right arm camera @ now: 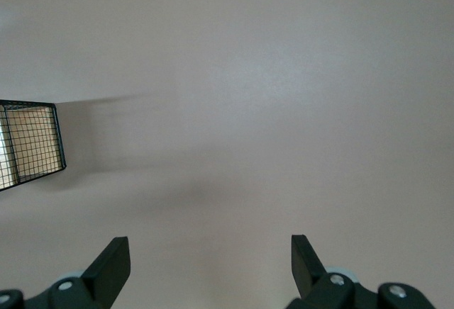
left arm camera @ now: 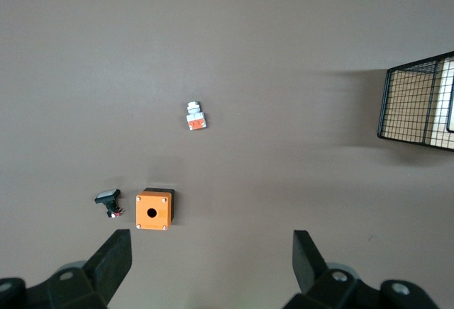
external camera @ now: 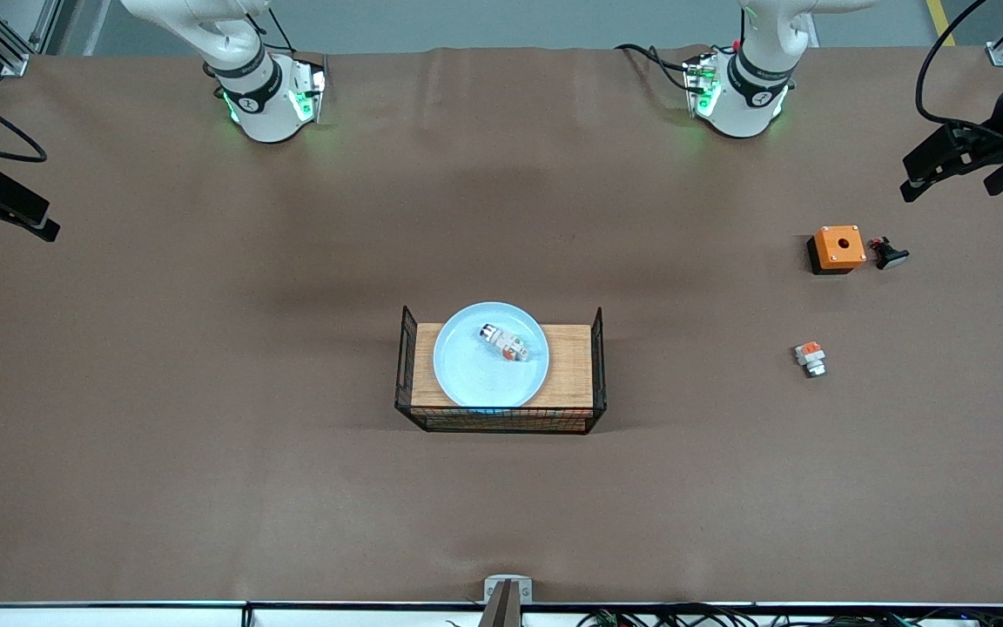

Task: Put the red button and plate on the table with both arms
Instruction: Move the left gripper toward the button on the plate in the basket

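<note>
The pale-blue plate (external camera: 475, 374) rests on a wooden stand with black wire sides (external camera: 567, 370) in the middle of the brown table (external camera: 205, 392). The red button (external camera: 504, 342), a small white block with an orange-red section, lies on the plate. My left gripper (external camera: 945, 165) hangs open at the left arm's end of the table, over bare tabletop; in the left wrist view it (left arm camera: 213, 249) holds nothing. At the right arm's end my right gripper (external camera: 27, 218) is also open, and the right wrist view shows it (right arm camera: 211, 252) empty above bare table.
Toward the left arm's end lie an orange box with a hole (external camera: 838, 248), a black button with a clear cap (external camera: 889, 253) beside it, and a stubby white-and-orange piece (external camera: 811, 358) nearer the front camera. Both wrist views catch the stand's wire side (left arm camera: 418, 103) (right arm camera: 28, 142).
</note>
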{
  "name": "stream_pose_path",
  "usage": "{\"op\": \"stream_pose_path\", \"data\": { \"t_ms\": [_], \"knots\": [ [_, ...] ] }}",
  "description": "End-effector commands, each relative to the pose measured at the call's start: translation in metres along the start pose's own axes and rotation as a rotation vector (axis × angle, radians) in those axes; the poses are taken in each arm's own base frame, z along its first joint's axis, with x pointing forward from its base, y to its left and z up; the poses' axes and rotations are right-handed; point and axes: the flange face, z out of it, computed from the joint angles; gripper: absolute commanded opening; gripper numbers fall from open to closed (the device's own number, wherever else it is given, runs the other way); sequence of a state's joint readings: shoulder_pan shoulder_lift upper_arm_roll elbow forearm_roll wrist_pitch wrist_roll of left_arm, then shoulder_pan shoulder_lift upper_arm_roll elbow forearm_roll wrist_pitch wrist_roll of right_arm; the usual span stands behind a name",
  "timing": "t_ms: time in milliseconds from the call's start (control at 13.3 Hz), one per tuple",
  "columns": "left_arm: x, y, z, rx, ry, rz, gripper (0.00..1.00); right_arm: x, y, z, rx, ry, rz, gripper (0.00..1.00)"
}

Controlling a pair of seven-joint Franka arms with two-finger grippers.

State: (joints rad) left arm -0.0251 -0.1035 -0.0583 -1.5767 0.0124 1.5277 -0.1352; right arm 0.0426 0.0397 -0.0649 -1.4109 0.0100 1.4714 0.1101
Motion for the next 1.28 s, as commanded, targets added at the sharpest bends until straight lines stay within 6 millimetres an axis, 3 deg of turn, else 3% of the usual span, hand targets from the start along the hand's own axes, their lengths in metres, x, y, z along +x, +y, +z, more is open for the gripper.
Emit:
{"op": "stream_pose_path", "data": {
  "t_ms": [0,225,451,676,1202],
  "knots": [
    [0.002,-0.001,-0.007,0.000,0.002,-0.001,1.00,0.001,-0.001,-0.004,0.005,0.005,0.003,1.00],
    [0.008,0.006,0.002,-0.002,-0.013,0.010,1.00,0.001,-0.001,-0.004,0.003,0.005,0.003,1.00],
    [0.023,0.030,0.003,-0.020,-0.008,0.046,1.00,0.001,-0.001,-0.004,0.003,0.005,0.002,1.00],
    [0.025,0.096,0.030,-0.020,-0.055,0.037,1.00,0.001,-0.002,-0.004,0.002,0.005,0.001,1.00],
    [0.007,0.304,0.087,-0.092,-0.057,-0.211,1.00,0.002,-0.009,-0.002,0.009,0.003,-0.008,1.00]
  ]
}}
